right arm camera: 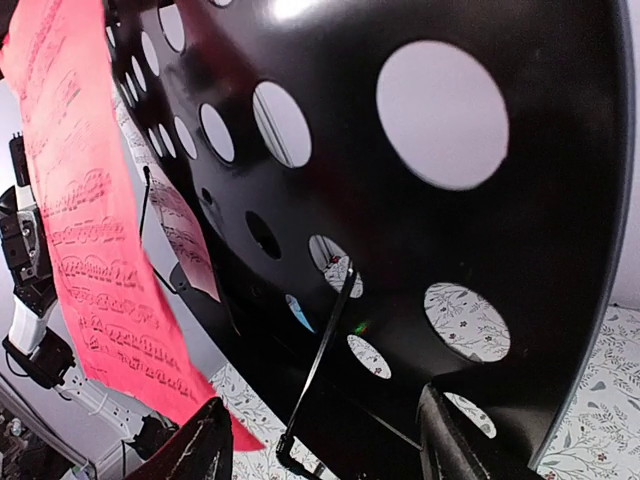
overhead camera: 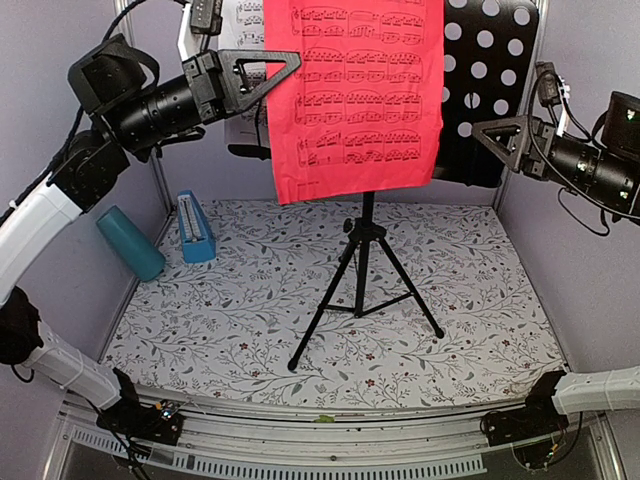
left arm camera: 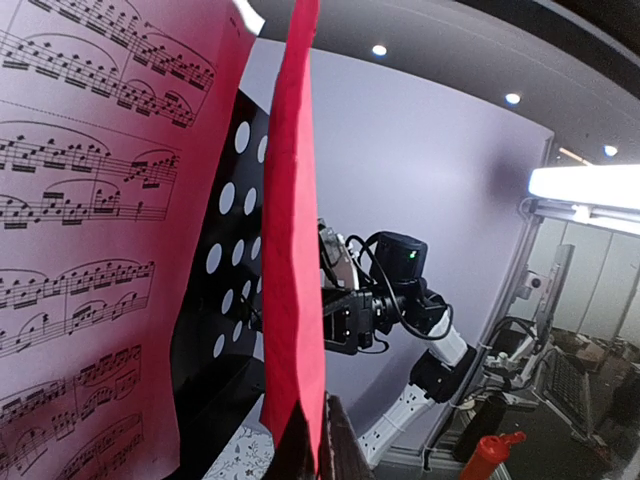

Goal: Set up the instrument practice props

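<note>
Left tool (overhead camera: 280, 70) is clenched on the red sheet of music (overhead camera: 360, 90), dangling it upper centre before the music stand (overhead camera: 492, 80), likely to seat it. Right tool (overhead camera: 485, 132) is released, spread at the stand's right edge.

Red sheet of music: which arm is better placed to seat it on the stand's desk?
Left. The left gripper is shut on the red sheet of music in front of the perforated desk; the right gripper is open, holding nothing.

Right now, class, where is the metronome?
In the top view, the metronome stands at far left, beside the teal cup, left of the stand.
</note>
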